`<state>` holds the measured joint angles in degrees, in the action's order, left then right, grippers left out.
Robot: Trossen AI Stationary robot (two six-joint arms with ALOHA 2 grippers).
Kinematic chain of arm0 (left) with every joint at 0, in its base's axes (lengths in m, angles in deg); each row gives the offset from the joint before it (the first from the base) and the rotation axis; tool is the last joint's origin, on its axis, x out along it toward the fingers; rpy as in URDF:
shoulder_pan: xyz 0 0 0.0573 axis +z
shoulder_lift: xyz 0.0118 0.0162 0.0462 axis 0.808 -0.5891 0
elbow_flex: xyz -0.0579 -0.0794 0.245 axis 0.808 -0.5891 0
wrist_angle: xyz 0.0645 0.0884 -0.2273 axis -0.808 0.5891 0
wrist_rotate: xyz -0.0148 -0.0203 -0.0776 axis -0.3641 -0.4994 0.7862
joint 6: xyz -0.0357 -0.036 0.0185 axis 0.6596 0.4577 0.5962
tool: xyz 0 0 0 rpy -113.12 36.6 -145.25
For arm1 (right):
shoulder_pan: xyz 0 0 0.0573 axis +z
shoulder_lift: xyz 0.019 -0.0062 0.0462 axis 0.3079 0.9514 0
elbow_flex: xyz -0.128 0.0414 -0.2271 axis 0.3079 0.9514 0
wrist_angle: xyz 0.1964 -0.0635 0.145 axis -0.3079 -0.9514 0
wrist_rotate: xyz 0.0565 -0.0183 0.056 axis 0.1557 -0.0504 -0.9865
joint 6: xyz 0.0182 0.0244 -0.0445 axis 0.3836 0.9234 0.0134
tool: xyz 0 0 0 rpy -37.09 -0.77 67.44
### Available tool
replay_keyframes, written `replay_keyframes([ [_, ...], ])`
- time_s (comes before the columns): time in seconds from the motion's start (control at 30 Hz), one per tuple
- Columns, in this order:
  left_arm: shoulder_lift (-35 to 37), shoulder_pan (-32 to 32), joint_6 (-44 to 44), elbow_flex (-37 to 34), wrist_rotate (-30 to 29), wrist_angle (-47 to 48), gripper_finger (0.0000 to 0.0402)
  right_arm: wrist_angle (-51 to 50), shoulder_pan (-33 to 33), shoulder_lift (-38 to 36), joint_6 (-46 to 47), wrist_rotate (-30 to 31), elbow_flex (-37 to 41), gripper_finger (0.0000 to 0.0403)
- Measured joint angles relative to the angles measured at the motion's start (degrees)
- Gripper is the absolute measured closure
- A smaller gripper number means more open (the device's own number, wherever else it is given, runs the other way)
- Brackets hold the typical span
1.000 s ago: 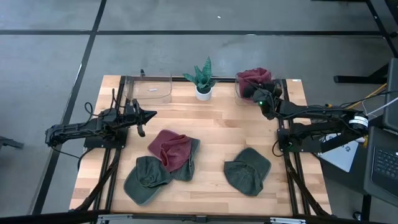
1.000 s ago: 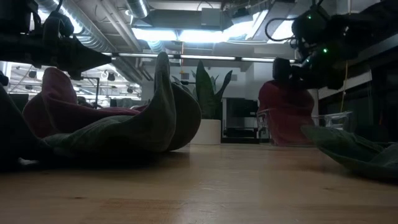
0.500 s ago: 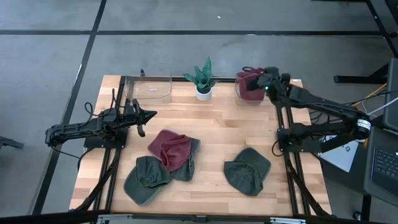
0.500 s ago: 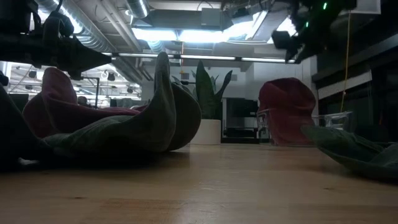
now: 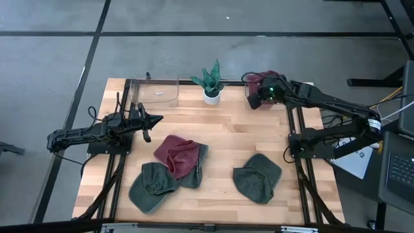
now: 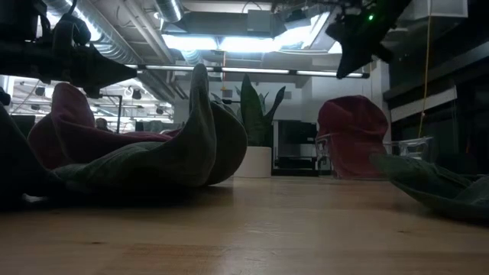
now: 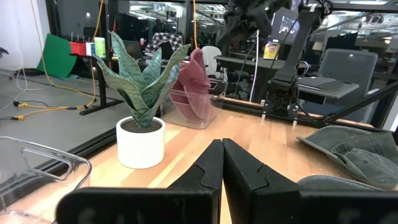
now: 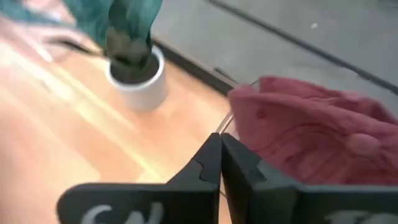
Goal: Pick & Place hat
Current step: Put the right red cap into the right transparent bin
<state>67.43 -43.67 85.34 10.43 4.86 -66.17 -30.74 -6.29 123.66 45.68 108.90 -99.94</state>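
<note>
A dark red hat (image 5: 264,80) sits bunched in the clear bin (image 5: 250,97) at the table's far right, also seen in the right wrist view (image 8: 311,130) and the low view (image 6: 351,134). My right gripper (image 5: 256,99) hangs shut above the bin's near left corner, pointing slantwise down, touching nothing (image 8: 219,142). Another red hat (image 5: 176,154) lies on green hats (image 5: 152,184) at mid-table. One more green hat (image 5: 257,176) lies at the near right. My left gripper (image 5: 158,118) waits shut at the left (image 7: 222,144).
A potted plant (image 5: 211,81) in a white pot stands at the far middle, between the right bin and a second clear bin (image 5: 158,90) at the far left. Bare wood lies between the hats and the far row.
My right gripper has risen from beside the red hat in the bin, swung toward the table's left and rolled, its tips now pointing down toward the plant side. The red hat has stayed in the bin.
</note>
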Motion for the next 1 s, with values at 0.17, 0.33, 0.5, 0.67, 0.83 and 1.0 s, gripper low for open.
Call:
replay_keyframes([
  [0.17,0.00,0.00,0.00,-0.02,0.00,0.02,0.0398,1.66,-4.82,3.04,-6.93,-3.89,0.00,0.0397],
  [0.33,0.00,-0.02,0.00,0.00,0.00,0.02,0.0398,1.32,-9.18,5.34,-10.43,-4.11,0.00,0.0399],
  [0.5,0.00,-0.01,0.00,0.00,0.00,0.01,0.0398,0.92,-12.27,7.08,-13.64,-2.78,0.00,0.0400],
  [0.67,0.01,-0.01,0.00,-0.02,0.00,0.01,0.0398,1.43,-15.28,9.32,-18.75,2.32,0.00,0.0401],
  [0.83,0.02,-0.01,0.00,0.00,0.00,0.01,0.0398,5.99,-18.37,13.10,-22.72,2.35,0.67,0.0401],
  [1.0,0.02,0.00,0.00,-0.02,0.00,0.02,0.0398,10.40,-20.06,17.72,-24.54,0.57,0.85,0.0401],
])
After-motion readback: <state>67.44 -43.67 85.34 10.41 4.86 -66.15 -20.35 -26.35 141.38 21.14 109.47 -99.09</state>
